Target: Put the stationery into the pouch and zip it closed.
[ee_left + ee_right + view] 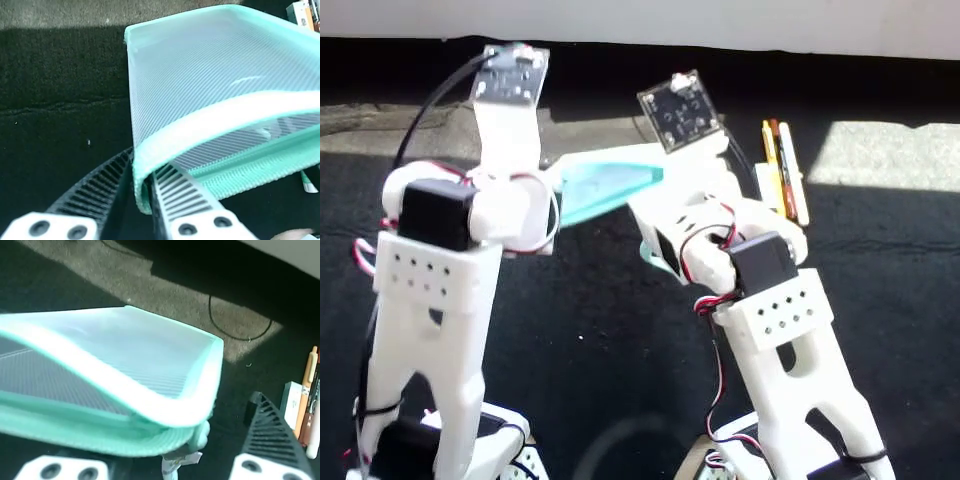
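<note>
Several pens (785,172) lie on the mat (590,330), apart from the pouch (605,185). The left gripper (142,192) clamps its edge. The right gripper (200,452) gapes at its zipper end.

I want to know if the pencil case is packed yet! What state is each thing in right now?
Mint-green mesh zip pouch: unzipped, mouth gaping, held by one corner.
Left end effector: shut on the pouch's corner.
Right end effector: open, at the pouch's zipper end.
Yellow, dark and white pens: lying side by side on the black table cover, outside the pouch.
</note>
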You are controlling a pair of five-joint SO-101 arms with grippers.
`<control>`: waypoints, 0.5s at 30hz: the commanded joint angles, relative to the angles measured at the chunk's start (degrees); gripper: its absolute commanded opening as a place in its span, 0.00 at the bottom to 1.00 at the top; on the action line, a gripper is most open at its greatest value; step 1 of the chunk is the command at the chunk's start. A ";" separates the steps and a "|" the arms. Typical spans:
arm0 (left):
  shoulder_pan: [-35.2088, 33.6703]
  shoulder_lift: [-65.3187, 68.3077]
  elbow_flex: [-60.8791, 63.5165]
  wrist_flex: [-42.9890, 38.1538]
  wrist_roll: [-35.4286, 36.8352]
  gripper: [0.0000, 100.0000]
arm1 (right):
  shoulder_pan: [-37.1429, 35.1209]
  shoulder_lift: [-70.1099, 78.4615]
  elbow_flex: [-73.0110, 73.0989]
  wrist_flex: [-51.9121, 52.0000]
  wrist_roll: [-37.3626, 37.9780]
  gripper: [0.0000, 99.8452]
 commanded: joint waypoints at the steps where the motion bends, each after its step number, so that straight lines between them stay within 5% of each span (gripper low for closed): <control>1: 1.89 -2.59 3.38 0.26 -0.44 0.01 | 0.75 -1.71 3.38 0.04 -0.26 0.30; 15: 1.19 9.19 5.23 -5.63 -0.79 0.01 | -2.95 -14.55 9.10 11.56 -0.18 0.30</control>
